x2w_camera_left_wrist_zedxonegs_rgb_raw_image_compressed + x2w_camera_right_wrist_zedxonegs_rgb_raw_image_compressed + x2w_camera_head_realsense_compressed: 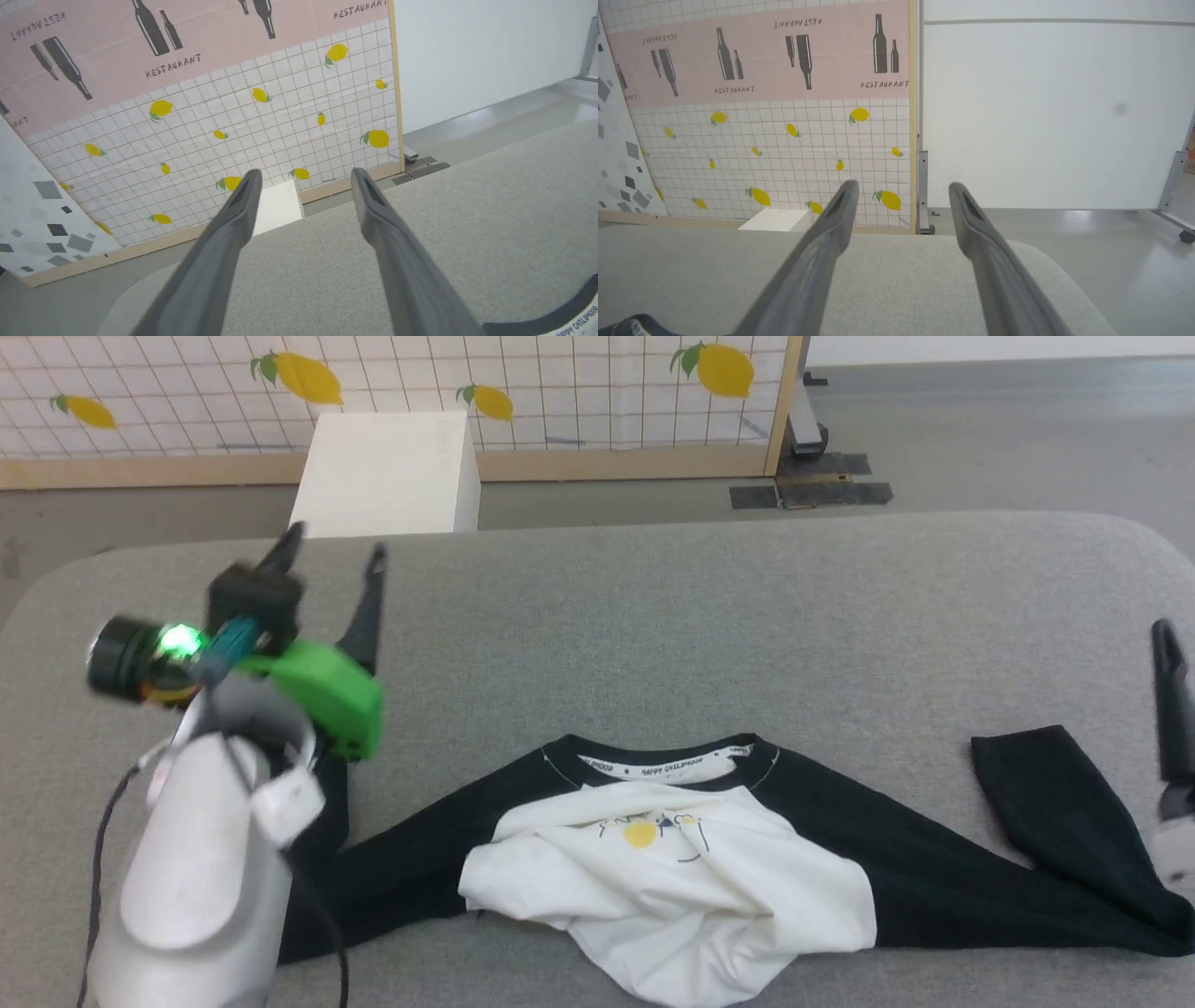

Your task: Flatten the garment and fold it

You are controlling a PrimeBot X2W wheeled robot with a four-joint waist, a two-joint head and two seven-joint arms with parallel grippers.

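Observation:
The garment (681, 877) lies on the grey table (709, 635) near its front edge, collar facing away. Its white body is crumpled, with a yellow-and-blue print on the chest. Black sleeves spread left and right; the right cuff (1027, 775) is folded back. My left gripper (336, 546) is raised above the table's left part, beyond the left sleeve, fingers apart and empty. One dark finger (1169, 700) of my right gripper shows at the right edge beside the folded cuff. In the wrist views the left gripper (303, 179) and right gripper (901, 189) both stand open with nothing between them. The collar edge (556, 319) shows low right.
A white box (387, 471) stands on the floor behind the table's far edge. A lemon-print tiled panel (523, 383) runs behind it, with a metal foot and black tape (812, 476) at its right end.

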